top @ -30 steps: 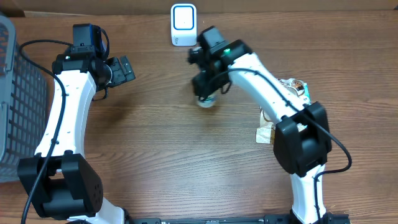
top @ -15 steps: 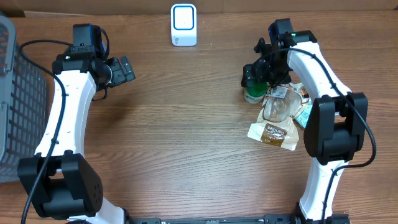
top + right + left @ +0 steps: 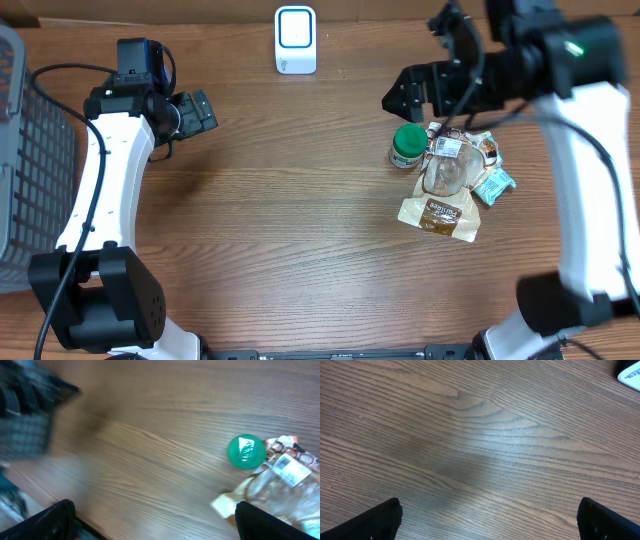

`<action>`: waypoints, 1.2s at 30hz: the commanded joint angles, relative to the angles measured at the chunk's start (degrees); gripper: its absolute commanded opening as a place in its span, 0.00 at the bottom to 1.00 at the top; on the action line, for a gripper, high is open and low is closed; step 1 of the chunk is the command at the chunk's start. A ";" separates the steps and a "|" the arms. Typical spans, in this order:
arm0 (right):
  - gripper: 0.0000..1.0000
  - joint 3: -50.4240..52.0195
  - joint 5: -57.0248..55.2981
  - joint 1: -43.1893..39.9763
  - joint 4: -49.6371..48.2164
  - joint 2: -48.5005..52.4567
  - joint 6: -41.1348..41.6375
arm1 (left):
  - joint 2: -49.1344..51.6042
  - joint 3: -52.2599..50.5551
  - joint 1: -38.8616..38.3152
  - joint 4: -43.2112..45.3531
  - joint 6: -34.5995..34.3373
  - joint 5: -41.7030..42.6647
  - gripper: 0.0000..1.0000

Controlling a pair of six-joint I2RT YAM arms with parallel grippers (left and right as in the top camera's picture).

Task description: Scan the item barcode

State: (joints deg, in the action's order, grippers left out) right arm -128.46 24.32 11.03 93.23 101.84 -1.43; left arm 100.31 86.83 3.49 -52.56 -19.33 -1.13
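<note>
Bases of both arms sit at the near edge of the desk [image 3: 300, 230], L arm [image 3: 100, 180] at the near-left corner, R arm [image 3: 590, 160] at the near-right.

Next out, on the R half of the desk, is a small pile. A brown pouch [image 3: 437, 215] lies flat nearest, w/ a clear bag [image 3: 447, 172] overlapping its far end and a teal packet [image 3: 495, 184] just beside the bag, twd the R edge. More wrappers lie at the far side of the pile, too small to read.

The jar [image 3: 407, 145], green lid up, stands upright on the desk at the pile's far-left corner, touching the bag. It is free, nothing gripping it. In the R wrist view its lid [image 3: 246, 451] shows round from above, w/ the wrappers to its R.

R jaws hang high over the desk just beyond the jar, spread wide & empty. L jaws hover over the L half, well apart from the pile, also spread wide & empty. L wrist view shows only bare wood btwn the fingertips [image 3: 380, 517].

A grey basket [image 3: 25, 150] sits at the L edge.

Farthest, a white scanner [image 3: 295, 40] stands at the far edge, abt mid-desk, window twd the desk. Its corner [image 3: 630, 375] shows in the L wrist view.
</note>
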 commanded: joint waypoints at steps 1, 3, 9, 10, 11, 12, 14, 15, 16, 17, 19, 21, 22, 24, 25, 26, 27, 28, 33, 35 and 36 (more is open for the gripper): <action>1.00 -0.66 1.46 -0.04 0.15 -3.34 10.21 | -0.24 0.33 0.24 0.11 -0.15 -0.35 1.00; 1.00 -0.66 1.53 -0.04 0.15 -3.58 10.47 | -0.24 0.33 -0.24 0.11 -0.15 -0.35 1.00; 1.00 -0.33 -4.02 -0.13 3.80 -3.61 10.62 | -0.24 0.33 -0.02 0.11 -0.15 -0.37 1.00; 1.00 -0.33 -4.37 -0.15 3.80 -3.61 10.62 | -0.24 0.33 -0.02 0.11 -0.15 -0.37 1.00; 1.00 -0.33 -5.49 -0.15 3.78 -3.61 10.62 | -0.24 0.33 -0.02 0.11 -0.15 -0.37 1.00; 1.00 -0.33 -6.29 -0.15 3.67 -3.58 10.62 | -0.24 0.33 -0.02 0.11 -0.15 -0.37 1.00; 1.00 0.26 -8.81 0.70 1.40 -4.15 10.64 | -0.24 0.33 -0.09 0.09 -0.13 -0.35 1.00; 1.00 0.26 -10.36 1.46 -0.17 -4.46 10.64 | -0.24 0.33 -0.15 0.11 -0.15 -0.35 1.00; 1.00 0.26 -12.35 2.67 -2.10 -4.94 10.64 | -0.24 0.33 -0.15 0.09 -0.13 -0.37 1.00; 1.00 0.26 -15.02 4.42 -4.87 -5.55 10.64 | -0.24 0.33 -0.13 0.11 -0.13 -0.37 1.00; 1.00 0.26 -19.02 7.69 -9.66 -6.80 10.62 | -0.24 0.33 -0.13 0.11 -0.13 -0.37 1.00; 1.00 0.26 -21.99 10.08 -13.18 -8.09 10.62 | -0.24 0.33 -0.13 0.11 -0.13 -0.37 1.00; 1.00 0.26 -22.34 10.27 -14.51 -8.90 10.62 | -0.24 0.33 -0.13 0.11 -0.13 -0.37 1.00; 1.00 0.26 -22.34 10.10 -15.56 -10.12 10.62 | -0.24 0.33 -0.13 0.11 -0.15 -0.37 1.00; 1.00 0.26 -22.34 9.99 -15.72 -10.49 10.62 | -0.24 0.33 -0.13 0.11 -0.13 -0.37 1.00; 1.00 0.55 -22.34 9.75 -16.15 -11.21 10.62 | -0.24 0.33 -0.13 0.11 -0.13 -0.37 1.00; 1.00 1.49 -22.34 9.57 -17.09 -12.13 10.60 | -0.24 0.33 -0.13 0.09 -0.15 -0.35 1.00; 1.00 4.04 -22.34 9.27 -19.30 -13.77 10.60 | -0.24 0.33 -0.13 0.09 -0.13 -0.37 1.00; 1.00 27.47 -22.32 4.87 -37.64 -26.56 9.94 | -0.24 0.33 -0.13 0.09 -0.13 -0.37 1.00; 1.00 44.17 -22.32 2.67 -51.34 -36.00 9.49 | -0.24 0.33 -0.13 0.11 -0.13 -0.37 1.00; 1.00 51.89 -22.14 1.55 -56.72 -40.57 8.46 | -0.24 0.33 -0.13 0.11 -0.13 -0.37 1.00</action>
State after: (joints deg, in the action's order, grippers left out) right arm -89.86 2.55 14.72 43.79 70.94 8.67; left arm 100.31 86.83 3.46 -52.49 -19.33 -1.19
